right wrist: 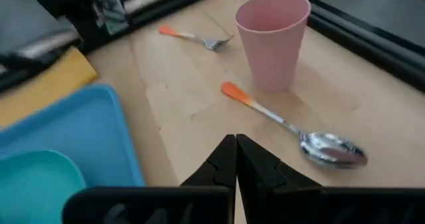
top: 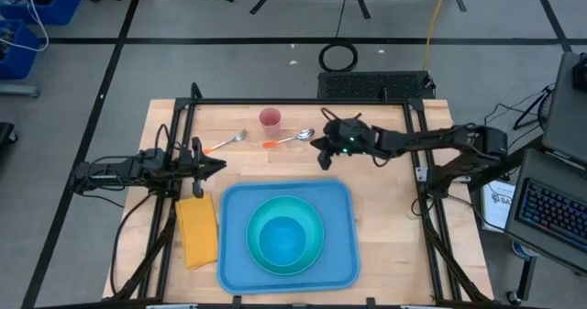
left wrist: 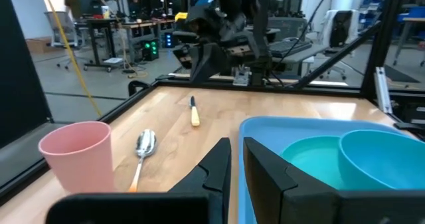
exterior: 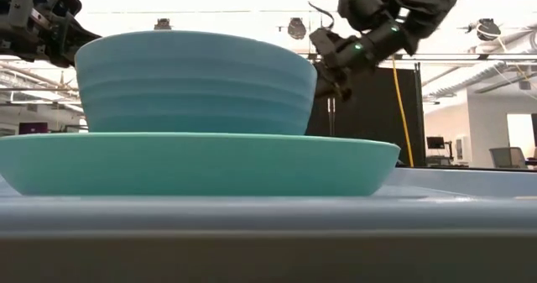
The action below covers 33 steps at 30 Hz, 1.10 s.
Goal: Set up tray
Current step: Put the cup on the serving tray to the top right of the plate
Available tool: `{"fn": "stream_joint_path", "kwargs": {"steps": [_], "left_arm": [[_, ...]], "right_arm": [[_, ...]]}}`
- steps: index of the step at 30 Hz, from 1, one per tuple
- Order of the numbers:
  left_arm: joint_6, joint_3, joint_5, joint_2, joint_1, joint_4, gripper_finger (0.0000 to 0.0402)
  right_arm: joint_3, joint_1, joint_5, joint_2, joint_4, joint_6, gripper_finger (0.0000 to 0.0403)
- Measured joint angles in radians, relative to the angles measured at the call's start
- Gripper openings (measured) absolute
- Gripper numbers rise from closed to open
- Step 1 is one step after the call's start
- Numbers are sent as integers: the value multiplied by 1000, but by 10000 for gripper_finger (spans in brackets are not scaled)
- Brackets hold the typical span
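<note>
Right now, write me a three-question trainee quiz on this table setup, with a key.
1. True or false: the bowl sits on the plate, which lies on the tray.
2. Which item lies outside the tray, beside its edge on the left arm's side? A) pink cup B) yellow napkin C) spoon
3. Fill in: the right gripper hangs shut above the table near the ____, holding nothing.

Key
1. True.
2. B. The cup, spoon and fork lie on the bare wood beyond the tray's far edge.
3. Spoon. The left gripper waits above the table near the napkin's far end, also holding nothing.
</note>
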Motion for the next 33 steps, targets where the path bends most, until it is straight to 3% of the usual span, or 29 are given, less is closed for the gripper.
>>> {"fn": "stream_joint_path", "kwargs": {"steps": [5, 10, 15, 21, 25, 33], "left_arm": [[23, 0, -20, 0, 0, 3, 47], [47, 0, -37, 0, 0, 7, 47], [53, 0, -62, 0, 0, 11, 47], [77, 0, -79, 0, 0, 31, 47], [99, 0, -95, 0, 1, 44, 47], [100, 0, -96, 0, 1, 58, 47]], "right_arm": [[233, -20, -6, 120, -224, -124, 0], [446, -53, -137, 270, -352, -231, 12], [641, -79, -234, 401, -460, -354, 70], [829, -94, -236, 512, -592, -489, 158], [920, -102, -235, 559, -641, -555, 195], [1091, -141, -242, 664, -767, -580, 187]]}}
